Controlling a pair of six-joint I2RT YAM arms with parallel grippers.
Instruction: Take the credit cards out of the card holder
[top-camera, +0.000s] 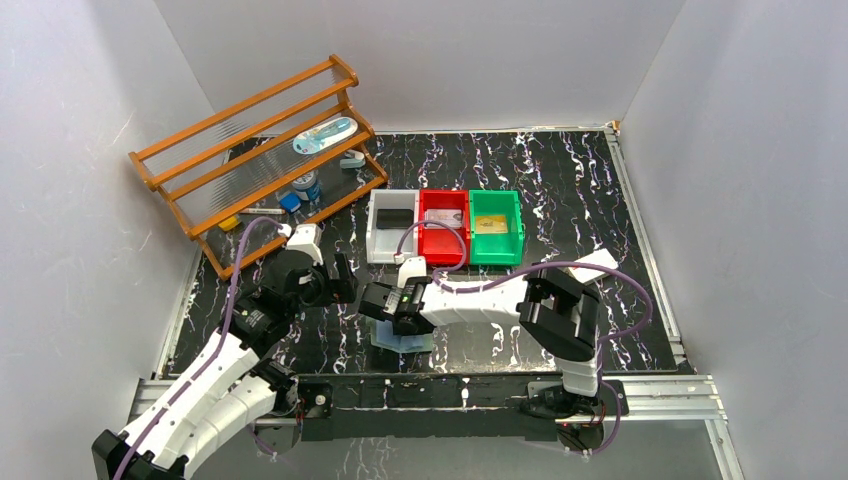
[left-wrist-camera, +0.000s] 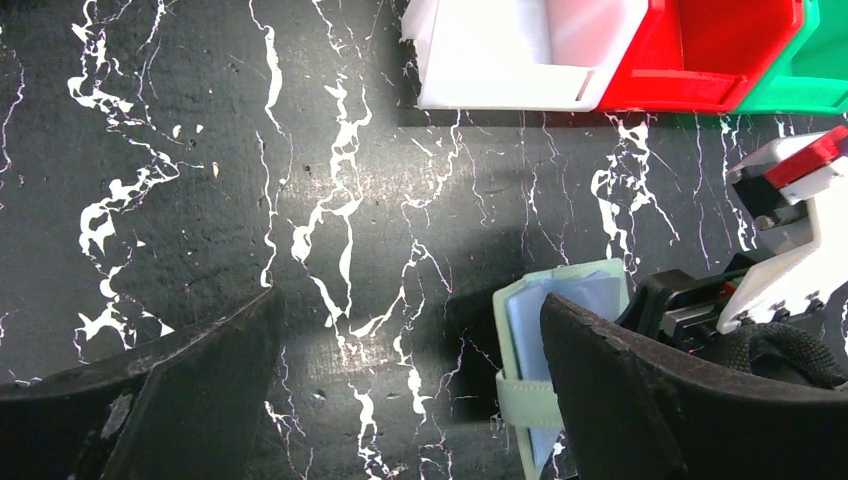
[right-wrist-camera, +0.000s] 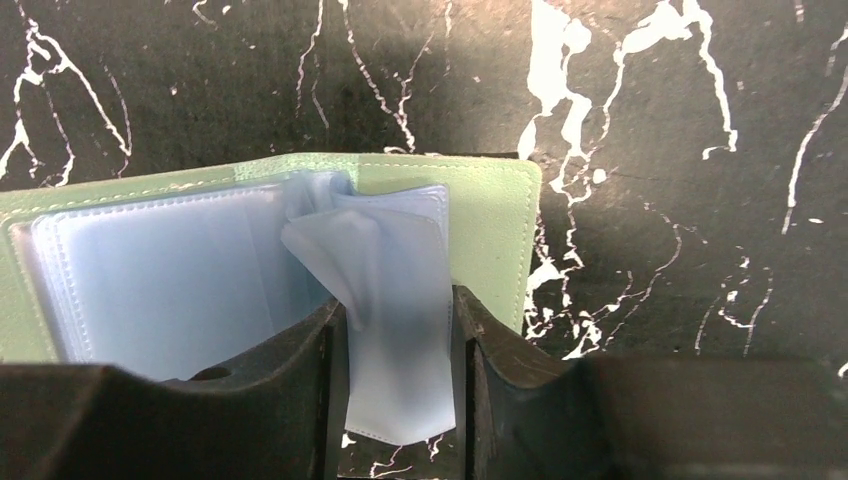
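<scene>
Black marbled table (top-camera: 560, 180); right tool (right-wrist-camera: 398, 400) low, pinching clear pocket of card holder (right-wrist-camera: 480, 200); left tool (left-wrist-camera: 400, 400) spread, hovering.

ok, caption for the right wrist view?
Right gripper closing around a clear pocket sleeve of the open green card holder on the marbled table.

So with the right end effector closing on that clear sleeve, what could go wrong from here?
1. The right end effector straddles a loose clear pocket, not clearly a card; pulling may only lift or drag the card holder.
2. Nothing pins the holder: the left end effector hangs open beside it, so it may slide on the table.
3. The pocket already looks folded and could crease further or tear.
</scene>
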